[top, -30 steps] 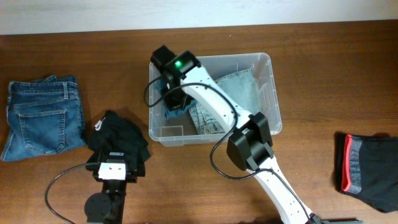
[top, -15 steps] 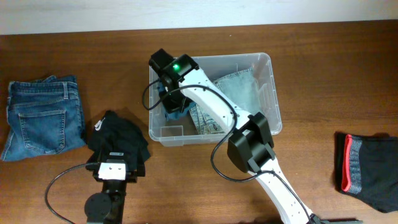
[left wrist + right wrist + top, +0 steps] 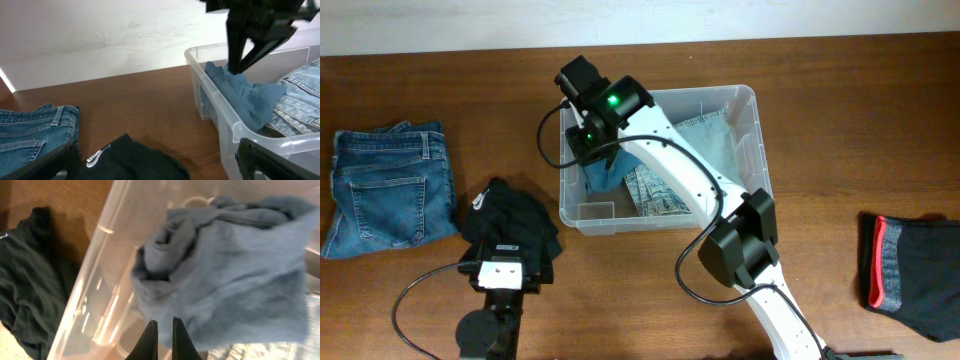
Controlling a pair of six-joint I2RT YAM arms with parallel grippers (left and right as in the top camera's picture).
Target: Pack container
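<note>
The container (image 3: 752, 110) sits on the table (image 3: 840, 90), upright and open-topped. Inside it, a blue cloth (image 3: 603, 178) lies bunched at its left end against the wall. Pale denim (image 3: 705, 140) fills the rest of it, to the right of the cloth.

The right gripper (image 3: 163, 330) hangs over the container's left end, pointing down at the cloth. Its jaws are drawn close, with only a thin slit between them and nothing seen in the slit. In the left wrist view the tips reach the top of the cloth; whether they touch it I cannot tell.

The left gripper (image 3: 157, 155) is outside the container, near its front left corner, high over a black garment (image 3: 510, 215). Its jaws stand wide apart and hold nothing.

Folded jeans (image 3: 385, 185) lie well to the container's left, beyond the garment. Black shorts (image 3: 915, 260) with a red stripe lie well to the container's right, nearer the front edge.
</note>
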